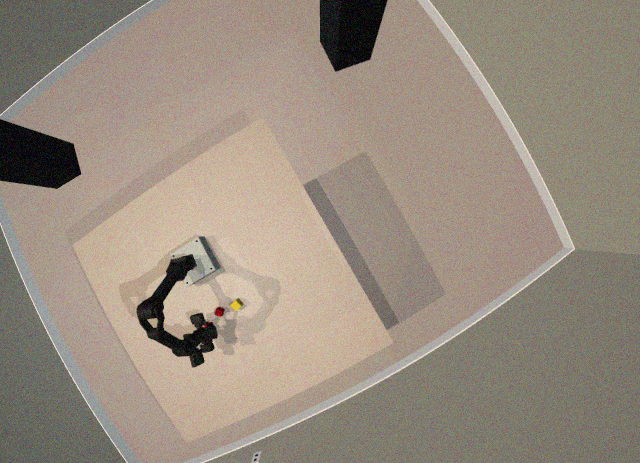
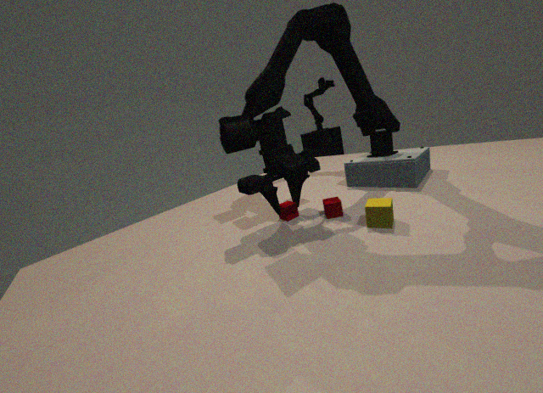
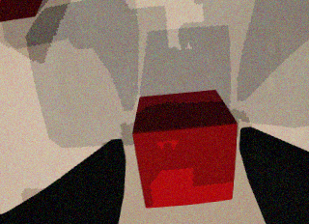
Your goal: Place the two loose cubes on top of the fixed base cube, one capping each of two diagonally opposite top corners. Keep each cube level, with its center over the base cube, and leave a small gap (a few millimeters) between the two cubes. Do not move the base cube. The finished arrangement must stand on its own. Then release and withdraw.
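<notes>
A red cube (image 2: 288, 210) (image 3: 185, 161) sits on the table between my fingers; only a sliver of it shows beside the gripper in the top view. My gripper (image 2: 289, 211) (image 3: 182, 145) points down and is open around it, with a narrow gap on each side in the wrist view. The second red cube (image 1: 219, 311) (image 2: 333, 207) (image 3: 16, 3) lies loose between the held-over cube and the yellow one. The larger yellow base cube (image 1: 236, 304) (image 2: 379, 216) stands level, with nothing on top.
The arm's grey base block (image 1: 205, 259) (image 2: 380, 175) stands behind the cubes. A dark box (image 2: 321, 142) with a small arm-like shape shows in the background. Dark posts (image 1: 354, 24) (image 1: 38, 156) show at the upper edges of the top view. Arm shadows cross the table.
</notes>
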Robot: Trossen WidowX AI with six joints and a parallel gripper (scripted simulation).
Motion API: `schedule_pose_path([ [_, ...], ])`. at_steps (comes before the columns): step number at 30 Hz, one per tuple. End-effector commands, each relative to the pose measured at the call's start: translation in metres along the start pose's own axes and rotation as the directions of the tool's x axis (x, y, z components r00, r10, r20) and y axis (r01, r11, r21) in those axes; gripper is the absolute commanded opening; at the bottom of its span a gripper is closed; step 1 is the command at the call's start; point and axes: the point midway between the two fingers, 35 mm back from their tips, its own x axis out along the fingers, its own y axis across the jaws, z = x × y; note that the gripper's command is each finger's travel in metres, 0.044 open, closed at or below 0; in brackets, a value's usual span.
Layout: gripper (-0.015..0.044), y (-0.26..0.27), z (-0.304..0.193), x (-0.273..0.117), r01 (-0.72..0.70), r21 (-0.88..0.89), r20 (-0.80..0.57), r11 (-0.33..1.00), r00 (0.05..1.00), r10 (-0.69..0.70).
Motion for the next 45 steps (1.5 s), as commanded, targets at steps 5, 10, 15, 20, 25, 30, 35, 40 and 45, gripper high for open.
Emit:
schedule_pose_path([
  [5, 0.0105, 0.0, -0.001, 0.0, 0.002, -0.006, -0.005, 1.0, 1.0, -0.002],
  [10, 0.0105, -0.003, -0.001, -0.013, 0.002, -0.006, -0.005, 1.0, 1.0, -0.002],
  [15, 0.0105, -0.004, -0.001, -0.028, 0.002, -0.006, -0.005, 1.0, 1.0, -0.002],
  [20, 0.0105, -0.005, -0.001, -0.044, 0.003, -0.006, -0.005, 1.0, 1.0, -0.003],
  [25, 0.0105, -0.005, -0.001, -0.06, 0.003, -0.006, -0.005, 1.0, 1.0, -0.003],
  [30, 0.0105, -0.005, -0.001, -0.076, 0.003, -0.006, -0.005, 1.0, 1.0, -0.003],
  [35, 0.0105, -0.003, -0.001, -0.092, 0.002, -0.006, -0.005, 1.0, 1.0, -0.003],
  [40, 0.0105, 0.0, 0.0, -0.107, 0.002, -0.006, -0.005, 1.0, 1.0, -0.002],
  [45, 0.0105, 0.0, 0.005, -0.109, 0.002, 0.001, -0.005, 1.0, 1.0, -0.002],
])
